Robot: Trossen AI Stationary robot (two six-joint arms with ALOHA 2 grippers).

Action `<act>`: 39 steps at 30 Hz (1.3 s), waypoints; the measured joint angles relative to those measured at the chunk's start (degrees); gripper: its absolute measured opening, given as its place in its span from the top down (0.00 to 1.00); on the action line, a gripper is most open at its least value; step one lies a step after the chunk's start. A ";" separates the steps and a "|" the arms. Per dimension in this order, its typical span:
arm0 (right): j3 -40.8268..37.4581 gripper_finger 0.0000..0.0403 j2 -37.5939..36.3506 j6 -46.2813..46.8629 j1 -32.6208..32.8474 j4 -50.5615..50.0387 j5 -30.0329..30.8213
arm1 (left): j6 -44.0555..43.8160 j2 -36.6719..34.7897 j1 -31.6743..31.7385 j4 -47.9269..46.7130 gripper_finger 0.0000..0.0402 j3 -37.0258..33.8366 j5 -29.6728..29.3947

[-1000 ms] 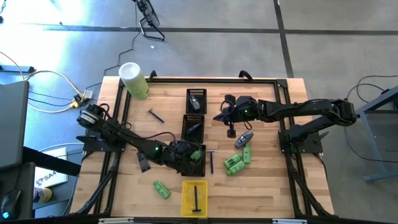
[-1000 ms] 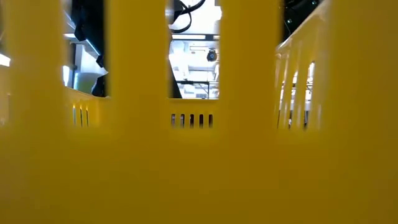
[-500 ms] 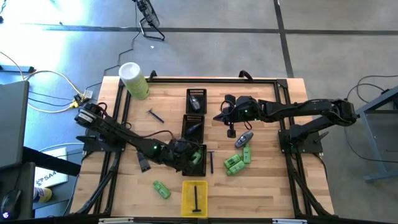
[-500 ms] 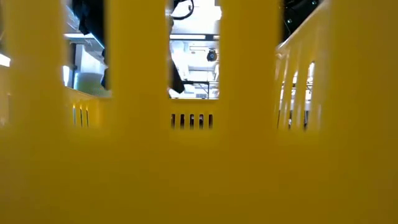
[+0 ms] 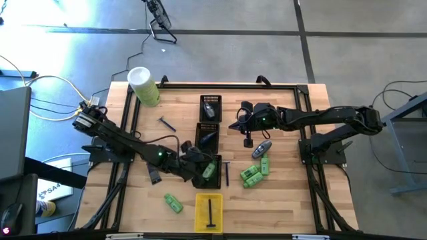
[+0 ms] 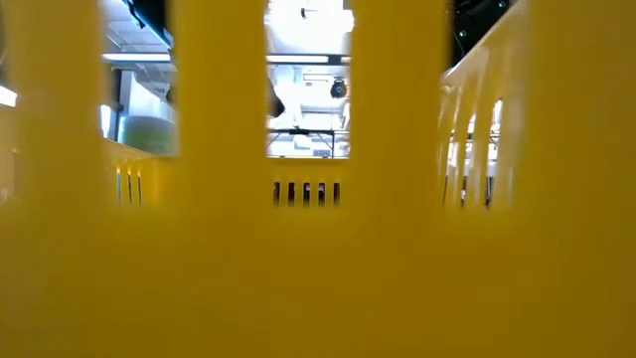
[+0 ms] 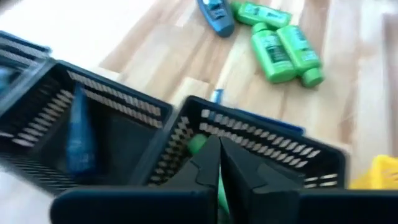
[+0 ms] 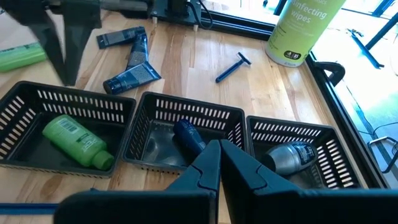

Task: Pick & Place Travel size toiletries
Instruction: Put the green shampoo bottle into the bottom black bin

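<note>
My left gripper [image 5: 200, 175] [image 7: 219, 155] hangs shut and empty over the near black tray [image 8: 74, 99], slanting down. A green bottle [image 8: 78, 143] lies on its side in that tray. More toiletries lie on the table to the right: three green bottles [image 5: 252, 175], a grey-blue oval piece [image 5: 261, 148] and a thin dark stick [image 5: 227, 173]. Another green bottle [image 5: 173, 203] lies near the front. My right gripper [image 5: 237, 124] [image 8: 219, 152] waits shut and empty, right of the middle tray [image 8: 186, 115].
The middle tray holds a blue piece [image 8: 186, 140] and the far tray [image 5: 211, 107] a grey one. A yellow tray [image 5: 209, 212] with a dark stick sits at the front and fills the low view. A pale-green wipes canister [image 5: 143, 85], a razor [image 5: 165, 123] and dark tubes [image 5: 153, 175] lie left.
My left gripper has risen above the near black tray, drawn back slightly toward the table's left and rolled about its own line. The green bottle stays lying in the tray.
</note>
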 joint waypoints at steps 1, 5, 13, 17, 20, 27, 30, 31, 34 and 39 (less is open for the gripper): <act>0.00 0.99 0.00 0.00 0.00 0.02 0.00 | 0.74 -0.46 0.00 -0.99 0.99 0.00 -0.74; 0.01 0.99 0.00 0.00 -0.01 0.00 0.00 | 1.59 -2.50 0.13 -4.48 0.98 0.00 -1.63; 0.00 0.99 0.00 -0.01 -0.02 0.00 0.00 | 2.39 -3.37 -0.04 -4.99 0.99 0.00 0.53; 0.00 0.99 0.00 0.00 -0.02 0.01 0.00 | 2.15 -3.30 -0.04 -6.09 0.99 0.00 3.10; 0.00 0.99 0.00 0.05 -0.01 0.02 -0.02 | 2.32 -3.30 -0.07 -5.52 0.99 0.00 3.15; 0.00 0.99 0.00 0.11 -0.02 0.01 0.00 | 8.83 -3.30 -0.04 -6.05 0.99 0.00 3.17; 0.00 0.99 0.00 0.17 -0.02 0.02 -0.02 | 11.56 -3.30 -0.04 -7.72 0.99 0.00 4.63; 0.00 0.99 0.00 0.19 -0.02 0.01 0.00 | 11.74 -3.30 -0.04 -8.65 0.99 0.00 4.72; 0.00 0.99 0.00 0.20 0.00 0.02 -0.02 | 11.78 -3.30 -0.04 -12.00 0.99 0.00 4.61; 0.00 0.99 0.00 0.22 -0.02 0.00 -0.02 | 12.45 -3.39 -0.04 -11.87 0.99 -3.40 4.22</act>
